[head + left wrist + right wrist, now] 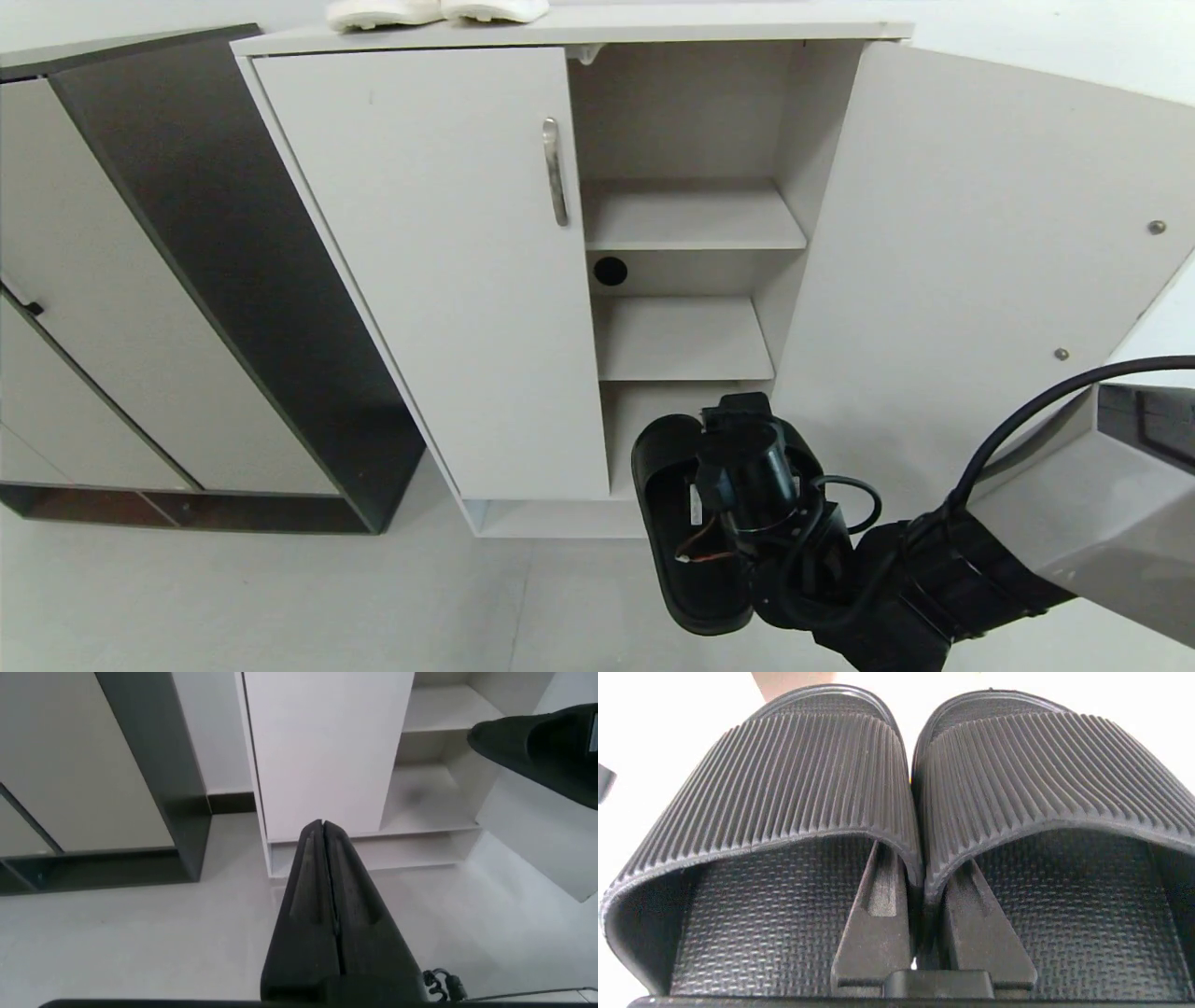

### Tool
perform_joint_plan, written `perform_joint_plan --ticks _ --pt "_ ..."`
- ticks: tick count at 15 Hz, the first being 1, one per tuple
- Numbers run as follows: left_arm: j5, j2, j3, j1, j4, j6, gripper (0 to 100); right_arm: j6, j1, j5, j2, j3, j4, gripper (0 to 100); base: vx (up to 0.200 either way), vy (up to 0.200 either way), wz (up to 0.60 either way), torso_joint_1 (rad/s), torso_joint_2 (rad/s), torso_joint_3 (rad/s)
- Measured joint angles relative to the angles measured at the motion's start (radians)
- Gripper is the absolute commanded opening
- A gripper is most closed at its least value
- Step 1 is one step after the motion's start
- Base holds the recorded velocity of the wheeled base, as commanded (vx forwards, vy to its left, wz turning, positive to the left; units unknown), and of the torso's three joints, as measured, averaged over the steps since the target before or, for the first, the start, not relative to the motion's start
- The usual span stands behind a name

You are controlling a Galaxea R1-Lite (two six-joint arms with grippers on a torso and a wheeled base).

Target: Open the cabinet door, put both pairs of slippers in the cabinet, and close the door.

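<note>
Here the right gripper [920, 929] is clamped on the adjoining inner walls of the black slippers [686, 551], one finger inside each. It holds the pair just in front of the cabinet [691, 219], low at its open side. The cabinet's right door [962, 233] stands wide open and its left door [420, 280] is closed. The white slippers [429, 9] lie on the cabinet's top. The left gripper [323, 859], fingers pressed together and empty, points toward the cabinet's base.

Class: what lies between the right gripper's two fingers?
The adjoining inner walls of the two black slippers, pinched between the fingers, seen in the right wrist view.
</note>
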Motion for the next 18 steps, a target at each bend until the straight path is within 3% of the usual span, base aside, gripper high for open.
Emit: perform_joint_plan --ticks 8,13,18 --pt "0.003 0.0 0.0 0.0 0.0 -0.01 0 -0.016 0.006 -0.009 0.037 0.025 -0.096 0 0.0 0.0 0.0 0.003 0.0 -0.2" --pt "0.016 0.0 0.0 0.0 0.0 -0.021 0 -0.257 0.011 -0.027 0.037 0.102 -0.524 0 0.0 0.0 0.0 0.005 0.0 -0.196" --pt "0.016 0.0 0.0 0.0 0.0 -0.02 0 -0.3 -0.026 -0.03 0.037 0.114 -0.582 0 0.0 0.0 0.0 0.003 0.0 -0.083"
